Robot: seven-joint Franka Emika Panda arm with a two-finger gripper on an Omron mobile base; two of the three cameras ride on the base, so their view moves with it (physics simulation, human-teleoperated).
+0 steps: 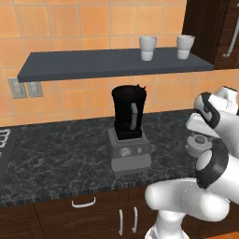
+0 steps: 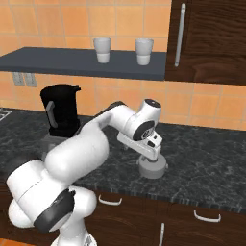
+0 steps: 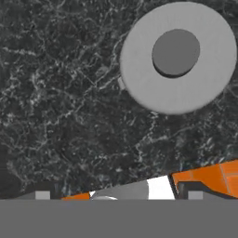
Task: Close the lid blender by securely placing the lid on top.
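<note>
The blender [image 1: 128, 123] stands on the dark counter, a black jar with an uncovered top on a grey base with a dial [image 1: 125, 151]; it also shows at the left in the right base view [image 2: 60, 115]. The grey lid [image 2: 153, 168] lies flat on the counter to the blender's right, knob up. In the hand view the lid [image 3: 139, 69] sits in the upper right with its knob [image 3: 175, 52] in plain sight. My gripper [image 3: 118, 195] hovers just above the counter beside the lid, open, with nothing between its fingertips [image 3: 42, 195]. The arm partly hides the lid [image 1: 196, 144].
A dark shelf [image 1: 84, 65] above the blender carries two white cups [image 1: 147, 47] [image 1: 185, 46]. A dark wall cabinet [image 2: 211, 38] hangs at the right. Wall outlets [image 1: 25, 87] and a stove edge [image 1: 3, 140] lie to the left. The counter's front edge [image 2: 192, 204] runs below the lid.
</note>
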